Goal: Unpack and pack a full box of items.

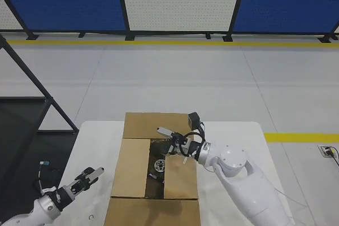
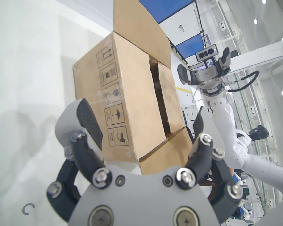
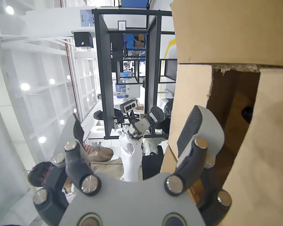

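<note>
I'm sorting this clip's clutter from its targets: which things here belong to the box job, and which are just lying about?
Job: cardboard box, flaps part open; dark items inside it; right end effector, open, above the opening; left end effector, open, over the table.
Lying about: C-shaped clip on the table; black frame; floor socket.

R hand (image 3: 134, 131) spread wide, empty; box (image 3: 226, 24) flaps part-open; dark obj (image 3: 247, 113) inside gap

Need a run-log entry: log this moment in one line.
scene: brown cardboard box on white table, top flaps partly open | right gripper: open, at the gap | left gripper: open, empty, beside box
</note>
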Controlling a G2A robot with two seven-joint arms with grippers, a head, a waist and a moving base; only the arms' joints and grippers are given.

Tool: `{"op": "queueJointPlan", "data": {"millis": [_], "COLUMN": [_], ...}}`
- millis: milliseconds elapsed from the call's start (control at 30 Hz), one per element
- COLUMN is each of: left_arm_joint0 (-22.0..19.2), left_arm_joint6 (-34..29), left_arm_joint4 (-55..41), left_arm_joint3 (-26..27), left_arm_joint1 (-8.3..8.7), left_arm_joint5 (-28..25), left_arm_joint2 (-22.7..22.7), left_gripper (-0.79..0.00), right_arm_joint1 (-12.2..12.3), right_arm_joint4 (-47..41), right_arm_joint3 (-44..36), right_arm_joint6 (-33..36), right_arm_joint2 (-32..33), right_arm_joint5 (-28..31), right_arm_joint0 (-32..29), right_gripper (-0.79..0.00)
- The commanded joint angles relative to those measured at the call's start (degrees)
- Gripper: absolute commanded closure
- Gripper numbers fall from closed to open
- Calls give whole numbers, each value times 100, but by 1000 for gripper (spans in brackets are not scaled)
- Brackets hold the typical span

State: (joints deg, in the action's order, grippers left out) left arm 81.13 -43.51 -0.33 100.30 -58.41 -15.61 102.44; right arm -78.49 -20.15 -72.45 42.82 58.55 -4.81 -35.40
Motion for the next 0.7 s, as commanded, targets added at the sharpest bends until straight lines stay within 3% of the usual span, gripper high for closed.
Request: {"op": "queueJointPlan", "data": {"millis": [0,300,667], "left_arm_joint0": [-1,4,0], "left_arm_joint6": [-5,17,425], "left_arm_joint4": [-3,-12,-449], "left_arm_joint3": [-7,-4,-179], "left_arm_joint1": [1,-1,-17], "left_arm_joint5": [1,10,334], "left_arm_joint2": [1,-6,7], "left_gripper": [-785,-785,-785], "right_arm_joint1": [23,21,-206], "right_arm_joint4": [20,50,540], "right_arm_joint3": [-64,-100,411], "right_arm_joint6": [50,16,475], "right_arm_joint2": [58,33,-941], "right_arm_joint5": [-65,-61,-606], "right_arm_joint0": [-51,-105,463], "right_gripper": [-785,-785,-785]}}
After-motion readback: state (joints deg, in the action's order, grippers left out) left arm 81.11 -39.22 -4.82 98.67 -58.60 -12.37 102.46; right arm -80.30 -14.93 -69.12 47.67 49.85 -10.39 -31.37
